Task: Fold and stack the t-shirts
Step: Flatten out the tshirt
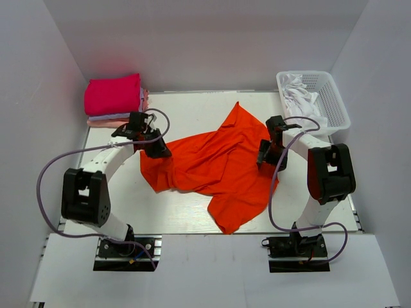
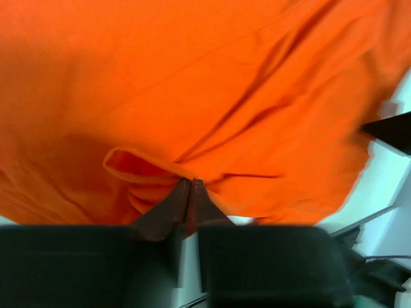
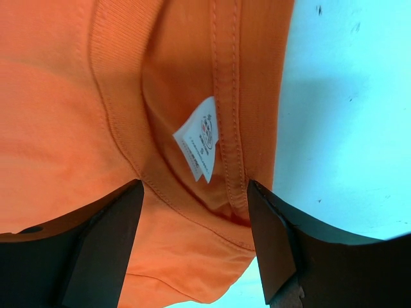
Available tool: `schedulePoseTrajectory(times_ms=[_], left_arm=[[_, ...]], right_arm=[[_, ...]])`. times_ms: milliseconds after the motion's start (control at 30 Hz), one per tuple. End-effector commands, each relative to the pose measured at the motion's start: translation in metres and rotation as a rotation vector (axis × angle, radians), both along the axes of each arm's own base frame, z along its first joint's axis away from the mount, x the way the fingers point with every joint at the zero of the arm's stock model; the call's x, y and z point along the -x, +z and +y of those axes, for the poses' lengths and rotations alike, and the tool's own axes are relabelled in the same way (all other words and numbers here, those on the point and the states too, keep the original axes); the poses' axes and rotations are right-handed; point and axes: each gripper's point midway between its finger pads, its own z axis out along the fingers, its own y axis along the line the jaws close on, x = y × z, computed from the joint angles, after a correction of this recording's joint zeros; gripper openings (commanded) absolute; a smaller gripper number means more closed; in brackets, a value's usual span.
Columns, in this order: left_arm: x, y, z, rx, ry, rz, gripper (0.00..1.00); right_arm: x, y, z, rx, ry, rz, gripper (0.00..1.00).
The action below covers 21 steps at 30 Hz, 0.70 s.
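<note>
Fingers of the left gripper are pinched together on a small puckered fold of the orange-red t-shirt, at the cloth's left edge. The right gripper has its fingers spread wide, straddling the ribbed collar and its white label without clenching on them.

The shirt lies crumpled and spread across the middle of the bench, between the two arms, with one corner trailing toward the near edge. The folded shirts sit stacked at the far left corner, magenta-pink on top. A white basket holding pale cloth stands at the far right.

To my eye this shirt is light, limp and thin. It should drape and drag rather than hold any shape, and a pinch on a single layer could slide off or bring a second layer with it. The collar looks like the safest hold on the right, since its doubled, stitched rib gives the fingers something thick to bite. On the left, a hem or shoulder seam would likely hold better than a loose fold.
</note>
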Motion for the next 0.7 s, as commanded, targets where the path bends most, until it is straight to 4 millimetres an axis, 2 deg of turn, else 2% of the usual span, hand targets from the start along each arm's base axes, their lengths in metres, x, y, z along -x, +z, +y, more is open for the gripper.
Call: schedulePoseTrajectory(times_ms=[0,67,100,133,267,367,500,567,667], left_arm=[[-0.016,0.006,-0.001,-0.007,-0.017,-0.034,0.35],[-0.016,0.003,0.005,-0.045,-0.010,-0.018,0.65],[-0.018,0.002,0.008,-0.062,0.002,-0.021,0.85],[-0.012,0.004,0.009,-0.061,0.002,-0.027,0.98],[-0.012,0.009,0.014,-0.082,0.022,-0.056,1.00],[-0.002,0.003,0.023,-0.109,0.041,-0.013,1.00],[0.020,-0.018,0.034,-0.163,0.035,0.056,1.00],[0.024,-0.017,0.038,-0.181,0.034,0.051,1.00],[0.027,-0.015,0.031,-0.140,0.005,0.017,1.00]], right_arm=[[-0.012,0.014,-0.003,0.015,0.004,-0.036,0.71],[-0.011,0.014,-0.005,0.026,0.012,-0.029,0.71],[-0.011,0.013,-0.006,0.033,0.016,-0.025,0.73],[-0.010,0.011,-0.007,0.033,0.016,-0.022,0.73],[-0.010,0.008,-0.007,0.035,0.013,-0.004,0.73],[-0.010,0.008,-0.006,0.036,0.028,0.006,0.73],[-0.012,0.010,-0.004,0.028,0.029,0.003,0.73],[-0.012,0.010,-0.004,0.026,0.030,0.006,0.73],[-0.011,0.008,-0.004,0.036,0.030,0.026,0.73]])
